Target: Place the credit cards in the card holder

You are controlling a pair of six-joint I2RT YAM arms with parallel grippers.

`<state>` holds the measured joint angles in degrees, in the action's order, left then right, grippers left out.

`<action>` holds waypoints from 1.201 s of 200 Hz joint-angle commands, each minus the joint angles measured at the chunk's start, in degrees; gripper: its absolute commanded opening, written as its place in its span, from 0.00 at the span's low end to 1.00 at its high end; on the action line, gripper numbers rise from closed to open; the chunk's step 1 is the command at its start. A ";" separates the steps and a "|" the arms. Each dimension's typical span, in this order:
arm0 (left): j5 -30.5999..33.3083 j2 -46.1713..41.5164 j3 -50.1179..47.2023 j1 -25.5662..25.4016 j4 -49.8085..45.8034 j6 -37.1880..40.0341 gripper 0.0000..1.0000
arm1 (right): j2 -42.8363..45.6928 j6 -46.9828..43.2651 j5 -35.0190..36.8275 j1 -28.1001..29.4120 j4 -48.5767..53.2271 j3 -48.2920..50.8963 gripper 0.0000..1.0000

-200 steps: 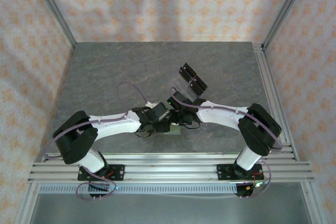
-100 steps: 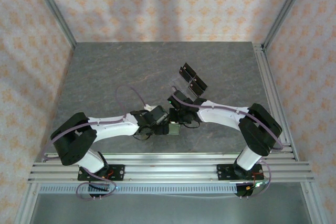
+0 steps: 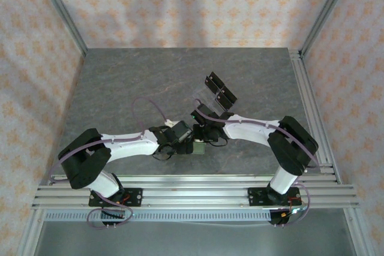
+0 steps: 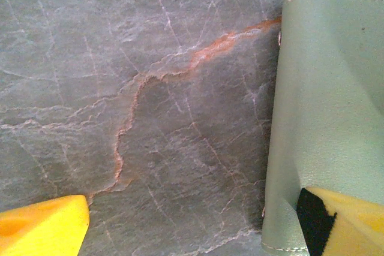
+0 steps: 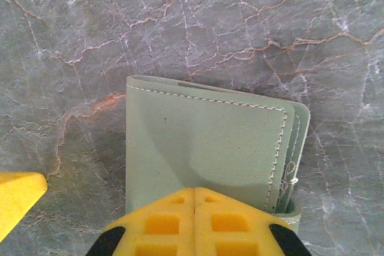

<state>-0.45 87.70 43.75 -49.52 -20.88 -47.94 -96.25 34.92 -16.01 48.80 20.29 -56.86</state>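
Opening the wallet (image 5: 204, 148) looks like the step in hand. It lies folded shut and flat on the table (image 4: 150, 88), between both grippers. The right gripper (image 5: 194, 205) is clenched, its tips together and hovering over the wallet's near edge. The left gripper (image 4: 192, 208) stands spread, with one finger (image 4: 348, 220) resting on a wallet corner and the other over bare table. Let the right tips pin the wallet, slide the left finger under the layered edge, and lift slowly so the wallet doesn't skid.
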 commanded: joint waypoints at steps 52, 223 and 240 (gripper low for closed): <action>-0.52 1.83 -0.90 -0.51 2.60 0.04 0.92 | -2.01 -0.18 -0.07 -0.19 -1.15 -1.59 0.00; -0.22 2.04 0.11 -0.51 1.55 0.04 0.91 | -0.46 -0.74 3.38 0.13 -1.50 8.80 0.00; -0.08 1.95 0.20 -0.49 1.33 -0.05 0.91 | -0.17 -1.08 4.42 0.83 -1.32 9.71 0.00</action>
<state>-0.43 87.92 43.77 -49.52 -20.80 -47.94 -95.42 34.85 -16.01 48.86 12.03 -51.11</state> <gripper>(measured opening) 0.915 0.049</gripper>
